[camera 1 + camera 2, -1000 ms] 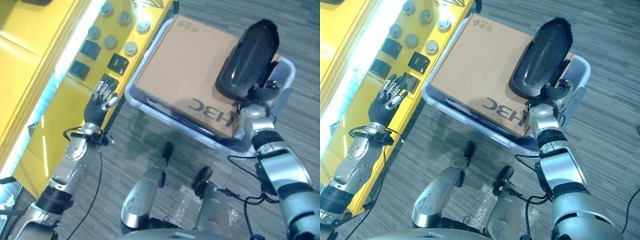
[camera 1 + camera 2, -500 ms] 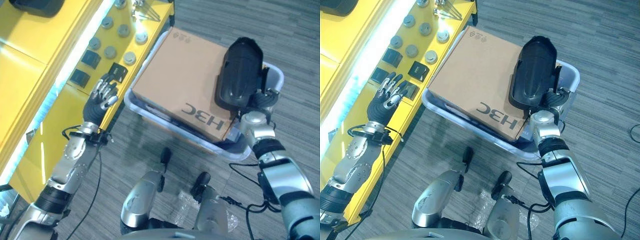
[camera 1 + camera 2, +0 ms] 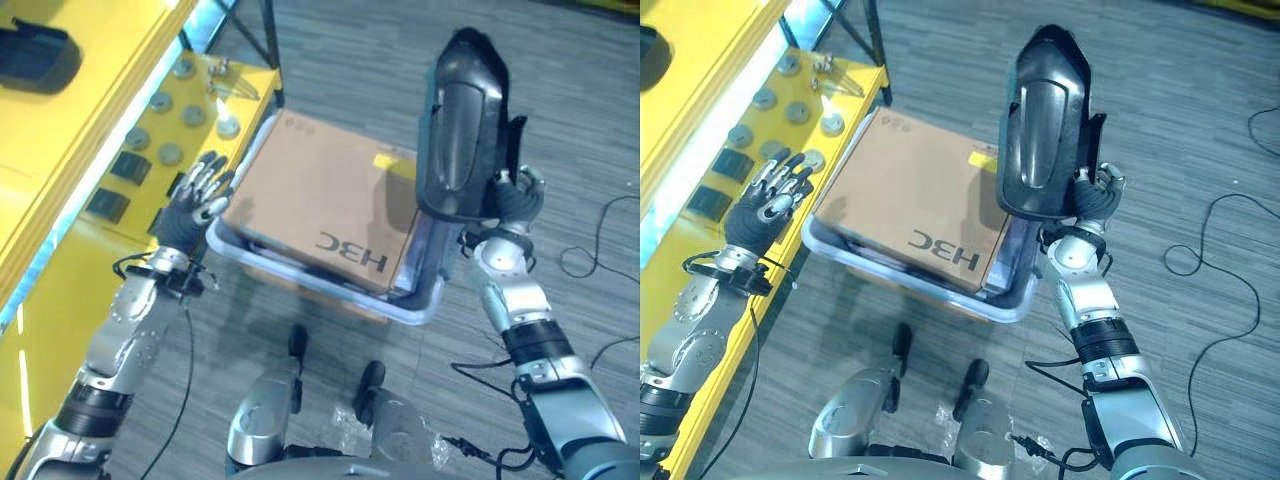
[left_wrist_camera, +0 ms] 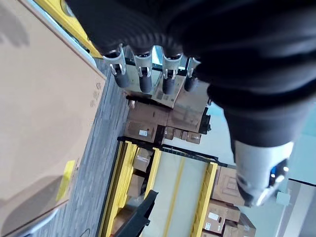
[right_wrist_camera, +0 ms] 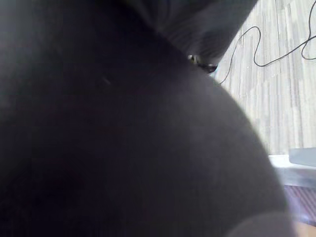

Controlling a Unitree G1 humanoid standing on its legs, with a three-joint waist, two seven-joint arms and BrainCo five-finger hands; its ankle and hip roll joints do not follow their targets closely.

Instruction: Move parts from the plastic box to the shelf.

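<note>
A long yellow metal shelf (image 3: 60,150) runs along the left (small round grey and square black parts lie on its lower tier), and just right of it on the floor sits the clear plastic box (image 3: 425,300) with a flat brown cardboard carton (image 3: 320,200) lying on top. The right hand (image 3: 510,200) grips a large black moulded plastic part (image 3: 462,130), fingers curled round its lower edge, holding it upright above the box's right end. The left hand (image 3: 195,205) hovers with fingers spread and empty between shelf and box.
</note>
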